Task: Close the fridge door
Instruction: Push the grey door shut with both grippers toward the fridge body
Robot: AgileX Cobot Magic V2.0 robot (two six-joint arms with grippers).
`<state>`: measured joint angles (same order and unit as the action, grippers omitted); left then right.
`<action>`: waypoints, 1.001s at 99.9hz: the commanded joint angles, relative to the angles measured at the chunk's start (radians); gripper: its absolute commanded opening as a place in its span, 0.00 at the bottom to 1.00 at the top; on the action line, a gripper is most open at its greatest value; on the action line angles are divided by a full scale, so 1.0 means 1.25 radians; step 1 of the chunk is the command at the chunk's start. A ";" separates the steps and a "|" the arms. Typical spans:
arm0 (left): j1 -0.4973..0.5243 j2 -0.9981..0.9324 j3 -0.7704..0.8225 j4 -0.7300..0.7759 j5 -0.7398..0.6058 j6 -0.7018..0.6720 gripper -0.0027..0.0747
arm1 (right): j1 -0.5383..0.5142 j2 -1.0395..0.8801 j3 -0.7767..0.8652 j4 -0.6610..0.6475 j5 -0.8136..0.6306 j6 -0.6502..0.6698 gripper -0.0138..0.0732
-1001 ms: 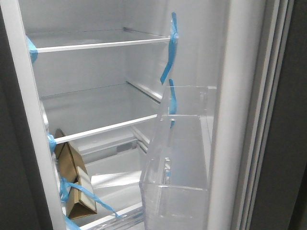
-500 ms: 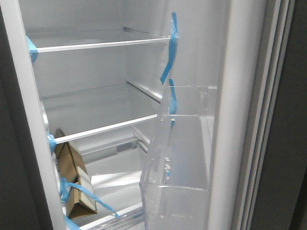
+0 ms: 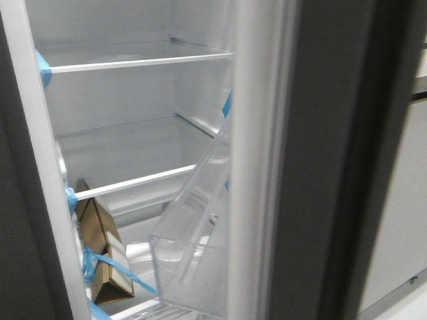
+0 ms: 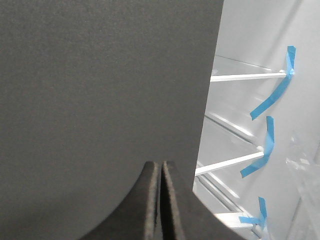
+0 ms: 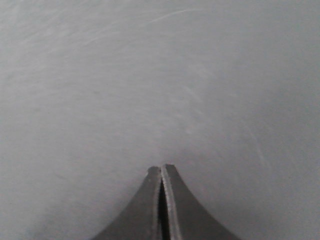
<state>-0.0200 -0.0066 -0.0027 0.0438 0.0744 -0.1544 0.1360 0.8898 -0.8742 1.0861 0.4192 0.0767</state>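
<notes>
The fridge door [image 3: 313, 167] stands half swung, its dark-grey edge and white inner lining filling the right of the front view, with a clear bin [image 3: 193, 247] on the lining angled toward the white interior. Inside, glass shelves [image 3: 133, 61] carry blue tape strips [image 3: 44, 67], and a brown carton [image 3: 100, 250] leans at the lower left. The left pincer [image 4: 161, 200] is pressed together, empty, before a plain dark-grey panel [image 4: 100, 90]. The right pincer [image 5: 161, 200] is likewise pressed together, empty, facing a plain grey surface [image 5: 160, 75]
</notes>
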 commanded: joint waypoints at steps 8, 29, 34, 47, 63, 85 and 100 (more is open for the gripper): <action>-0.001 -0.018 0.032 -0.005 -0.066 -0.001 0.01 | 0.095 0.060 -0.099 -0.080 -0.061 -0.011 0.08; -0.001 -0.018 0.032 -0.005 -0.066 -0.001 0.01 | 0.230 0.144 -0.170 -0.226 -0.179 -0.011 0.08; -0.001 -0.018 0.032 -0.005 -0.066 -0.001 0.01 | 0.261 0.166 -0.185 -0.276 -0.215 -0.011 0.08; -0.001 -0.018 0.032 -0.005 -0.066 -0.001 0.01 | 0.324 0.229 -0.228 -0.383 -0.292 -0.010 0.08; -0.001 -0.018 0.032 -0.005 -0.066 -0.001 0.01 | 0.352 0.317 -0.293 -0.438 -0.326 -0.010 0.08; -0.001 -0.018 0.032 -0.005 -0.066 -0.001 0.01 | 0.352 0.453 -0.407 -0.471 -0.327 -0.010 0.08; -0.001 -0.018 0.032 -0.005 -0.066 -0.001 0.01 | 0.352 0.547 -0.509 -0.517 -0.325 -0.010 0.08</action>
<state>-0.0200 -0.0066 -0.0027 0.0438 0.0744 -0.1544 0.5773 1.5316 -1.4078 0.4812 0.1068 0.0752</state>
